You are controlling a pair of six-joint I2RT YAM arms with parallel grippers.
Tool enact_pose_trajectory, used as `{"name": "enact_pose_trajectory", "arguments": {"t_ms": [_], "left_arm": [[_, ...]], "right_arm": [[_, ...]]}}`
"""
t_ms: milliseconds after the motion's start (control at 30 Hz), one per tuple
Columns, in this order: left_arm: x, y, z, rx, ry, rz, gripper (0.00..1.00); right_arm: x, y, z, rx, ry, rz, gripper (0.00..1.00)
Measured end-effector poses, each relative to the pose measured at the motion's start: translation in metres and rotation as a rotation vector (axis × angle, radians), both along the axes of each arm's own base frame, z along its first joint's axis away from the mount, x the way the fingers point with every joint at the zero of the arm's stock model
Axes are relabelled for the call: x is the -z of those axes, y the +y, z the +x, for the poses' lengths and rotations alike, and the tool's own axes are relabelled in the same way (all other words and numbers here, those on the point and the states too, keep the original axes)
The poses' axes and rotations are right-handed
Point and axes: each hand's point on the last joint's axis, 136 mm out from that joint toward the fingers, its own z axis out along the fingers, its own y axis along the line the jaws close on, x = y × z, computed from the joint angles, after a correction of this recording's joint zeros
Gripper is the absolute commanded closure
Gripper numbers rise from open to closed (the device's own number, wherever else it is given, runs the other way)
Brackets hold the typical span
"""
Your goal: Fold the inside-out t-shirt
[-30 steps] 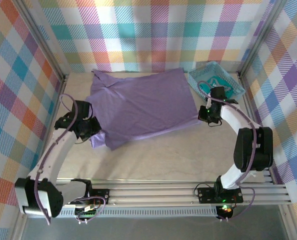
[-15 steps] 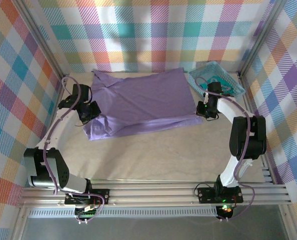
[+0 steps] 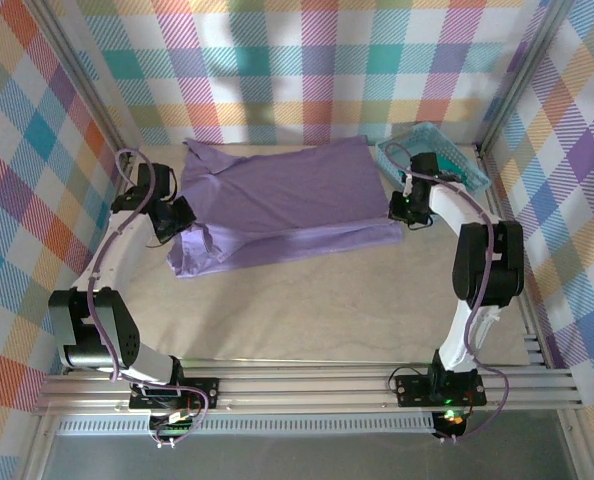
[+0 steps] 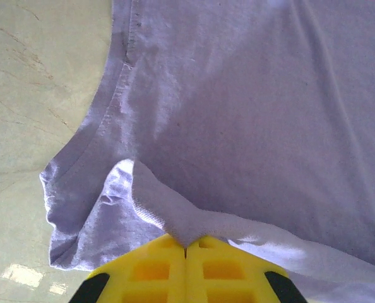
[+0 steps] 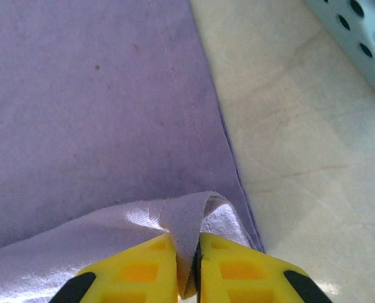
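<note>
the inside-out t-shirt lies spread on the far bench; left fingers pinch its near-left edge; right fingers clamp a fold at its right hem; soft, limp, light cotton, likely best gripped at corners.
</note>
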Motion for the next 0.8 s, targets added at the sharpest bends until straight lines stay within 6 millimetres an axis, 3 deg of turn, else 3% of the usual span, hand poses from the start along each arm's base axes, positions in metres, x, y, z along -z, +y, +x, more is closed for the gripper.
{"name": "enact_pose_trajectory", "arguments": {"t_ms": [567, 800], "left_arm": [[0.011, 0.008, 0.01, -0.02, 0.011, -0.003, 1.0], [0.018, 0.011, 0.036, -0.026, 0.01, 0.004, 1.0]], "right_arm": [[0.011, 0.01, 0.029, -0.037, 0.018, -0.014, 0.85], [0.011, 0.015, 0.05, -0.043, 0.0, -0.02, 0.77]]}}
